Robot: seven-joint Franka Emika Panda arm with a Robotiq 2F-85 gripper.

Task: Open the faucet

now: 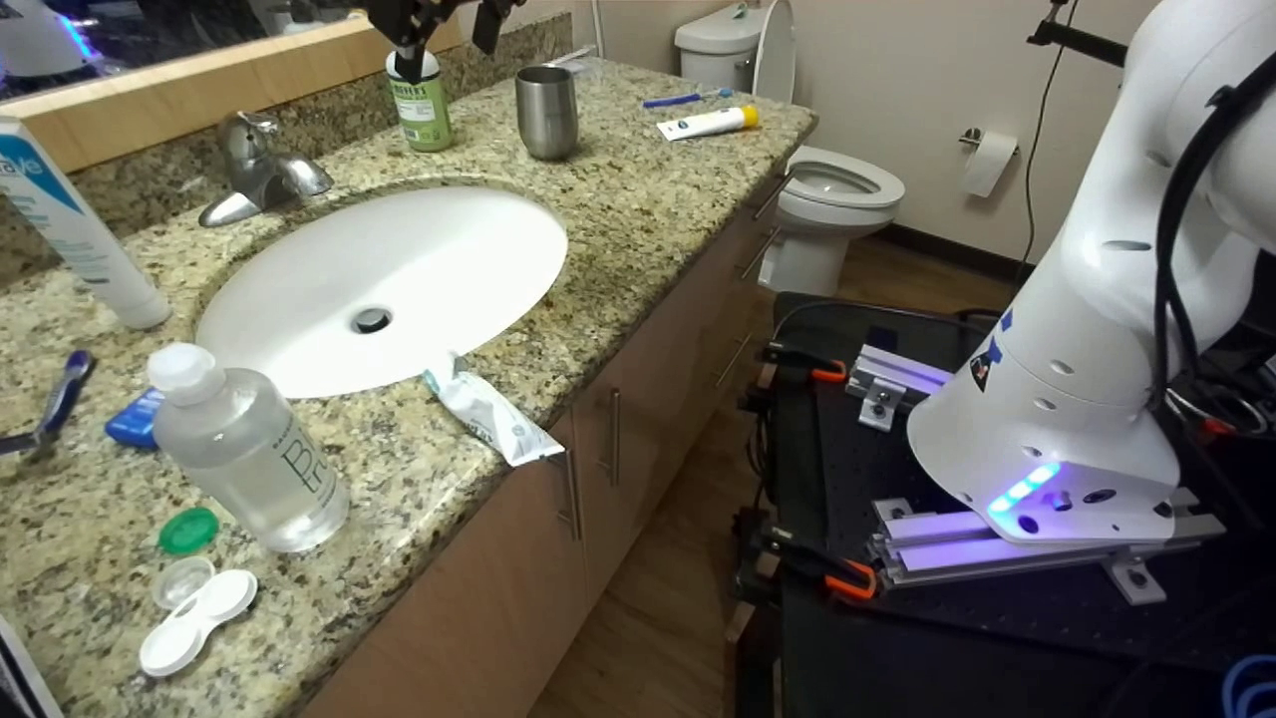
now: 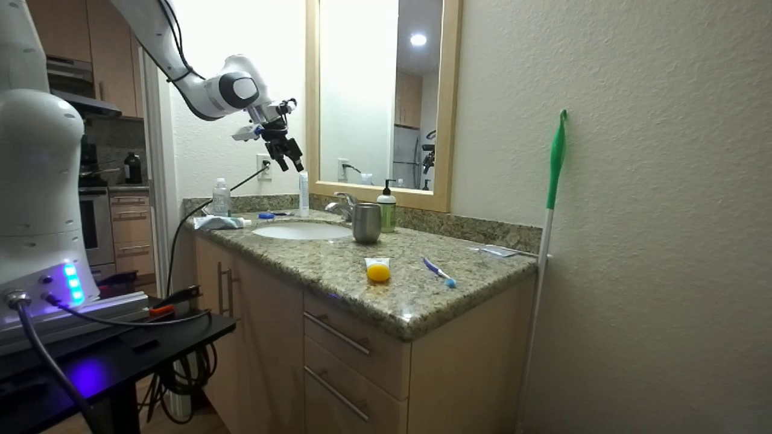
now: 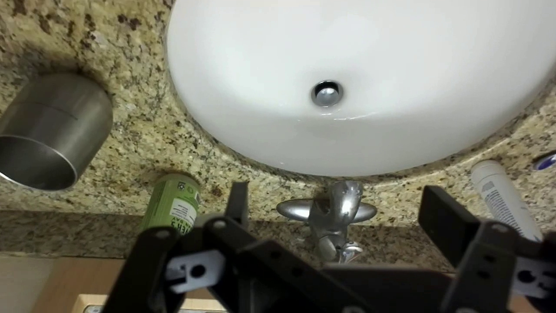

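Note:
The chrome faucet stands at the back rim of the white basin (image 1: 469, 259) and shows in both exterior views (image 1: 261, 179) (image 2: 345, 208). In the wrist view the faucet (image 3: 343, 204) lies between my fingers, its short spout toward the basin. Its lever handle (image 3: 349, 250) is partly hidden by my gripper's body there; in an exterior view the lever (image 1: 249, 122) sits on top of the faucet. My gripper (image 3: 336, 195) is open and empty, with its fingers wide apart. In both exterior views the gripper (image 1: 449, 45) (image 2: 292, 168) hangs well above the counter, apart from the faucet.
A grey metal cup (image 3: 56, 117) and a green soap bottle (image 3: 178, 202) stand on one side of the faucet. A tall white tube (image 3: 504, 200) stands on the other side. A clear bottle (image 1: 249, 459) stands near the basin. A mirror (image 2: 362, 90) rises behind the counter.

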